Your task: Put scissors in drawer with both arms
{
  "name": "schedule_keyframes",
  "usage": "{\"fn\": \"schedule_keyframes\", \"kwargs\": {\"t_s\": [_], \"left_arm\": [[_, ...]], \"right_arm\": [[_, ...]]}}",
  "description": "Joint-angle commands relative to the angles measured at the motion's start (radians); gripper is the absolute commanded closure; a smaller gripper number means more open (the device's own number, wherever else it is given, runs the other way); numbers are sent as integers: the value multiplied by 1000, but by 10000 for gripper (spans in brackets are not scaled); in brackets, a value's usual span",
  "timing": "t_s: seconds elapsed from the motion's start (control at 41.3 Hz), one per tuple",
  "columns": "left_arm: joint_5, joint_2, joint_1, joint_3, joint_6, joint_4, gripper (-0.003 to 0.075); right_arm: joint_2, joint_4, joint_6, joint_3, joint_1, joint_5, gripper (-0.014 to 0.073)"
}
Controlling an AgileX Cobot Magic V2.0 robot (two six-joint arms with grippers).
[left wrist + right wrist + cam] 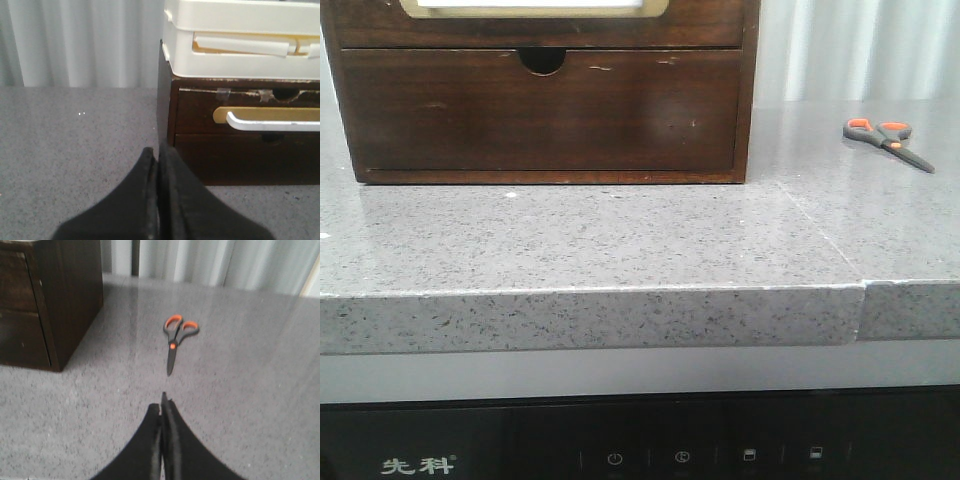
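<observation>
One pair of scissors (888, 141) lies on the counter (620, 240) — two orange-lined finger loops, blades closed together. One dark wooden cabinet (545, 90) stands there, with one drawer (540, 110) showing a single half-round notch. One cream box (240, 40) sits on top. Two pincers appear — the left pincer (158, 165) and the right pincer (164, 407) — one per wrist view.

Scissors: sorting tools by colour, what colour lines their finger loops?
Orange, on the scissors, whose handles are dark grey; clearest in the right wrist view.

scissors (888, 142) right of drawer (540, 110)
</observation>
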State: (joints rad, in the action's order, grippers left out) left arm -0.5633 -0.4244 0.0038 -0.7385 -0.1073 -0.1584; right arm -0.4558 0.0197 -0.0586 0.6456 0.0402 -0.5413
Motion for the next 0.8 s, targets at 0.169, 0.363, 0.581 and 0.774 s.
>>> {"fn": "schedule_keyframes", "kwargs": {"t_s": [0.169, 0.363, 0.581, 0.774], "left_arm": [[60, -66, -5, 14, 9, -17, 741], [58, -89, -5, 40, 9, -21, 699], [63, -116, -5, 42, 9, -21, 230], [63, -169, -5, 42, 9, -101, 97]], "right_arm": [[-118, -8, 1, 28, -7, 53, 662], [-188, -8, 1, 28, -7, 46, 575], [-224, -8, 1, 28, -7, 35, 69], [-224, -8, 1, 28, -7, 34, -60]]}}
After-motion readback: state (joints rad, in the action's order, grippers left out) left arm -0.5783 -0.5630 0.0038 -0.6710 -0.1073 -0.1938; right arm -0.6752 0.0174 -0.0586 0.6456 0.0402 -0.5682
